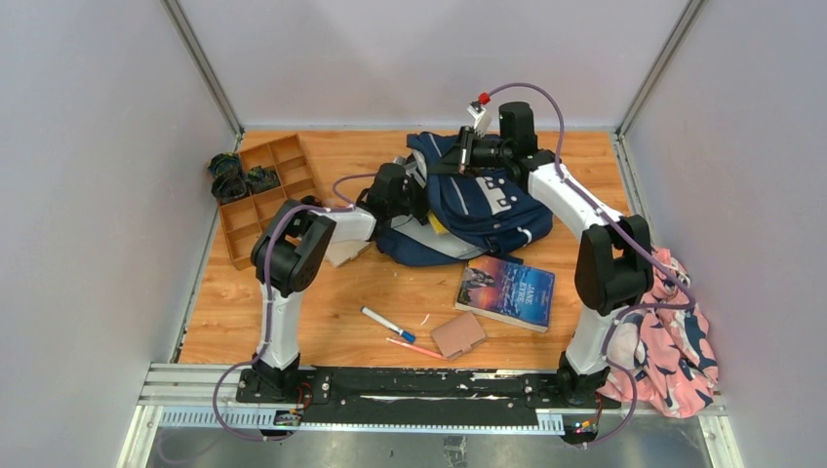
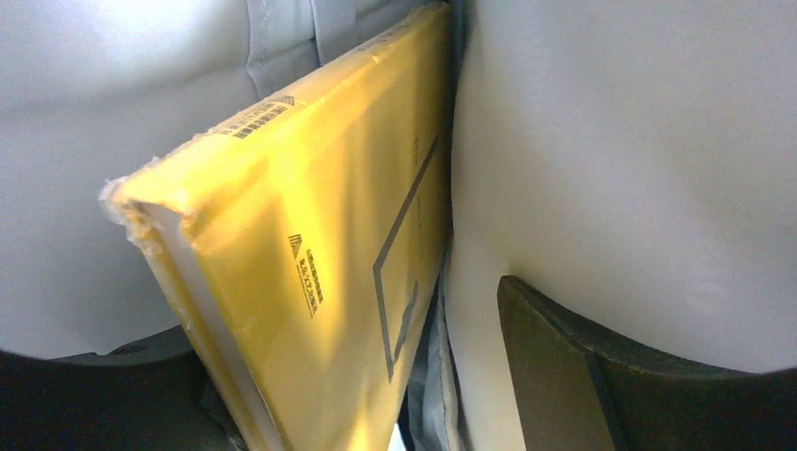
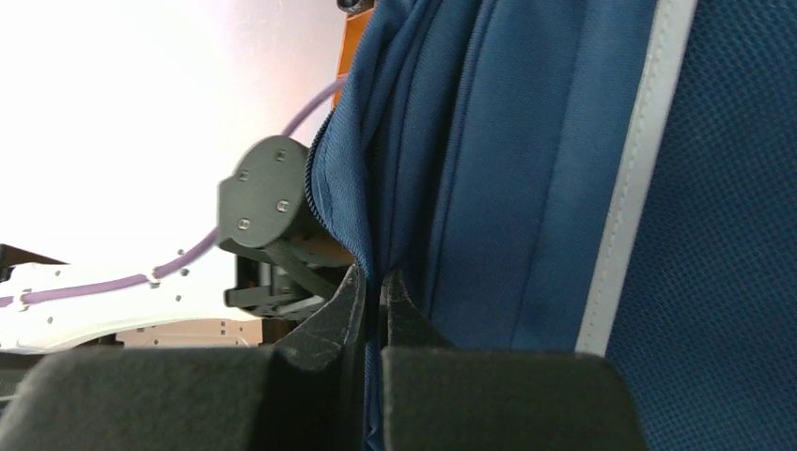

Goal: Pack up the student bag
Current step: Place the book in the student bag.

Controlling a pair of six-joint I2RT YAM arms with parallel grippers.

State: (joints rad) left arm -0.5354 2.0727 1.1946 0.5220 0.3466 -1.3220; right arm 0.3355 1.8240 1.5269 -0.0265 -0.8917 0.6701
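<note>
**Bag lying open toward the left arm, book inside its mouth**

The student bag (image 1: pixel 488 210) is lying on its side at the far middle of the table (image 1: pixel 293 312), between the two arms. Its long axis is running roughly from the far left to the near right, and its open mouth is facing the left arm.

It is showing navy blue fabric with a light grey stripe (image 3: pixel 630 188) along a seam, a pale patch on its upper face and a light grey lining (image 2: pixel 611 169) inside.

The right gripper (image 3: pixel 374 277) is pinching a fold of the blue fabric at the far edge of the opening, its jaws clenched on it and holding that edge up.

The left gripper (image 2: pixel 343 310) is reaching into the mouth with its jaws standing spread. A yellow shrink-wrapped book (image 2: pixel 310 216) is standing on edge between them, leaning against the lining and apart from the right-hand finger.
</note>
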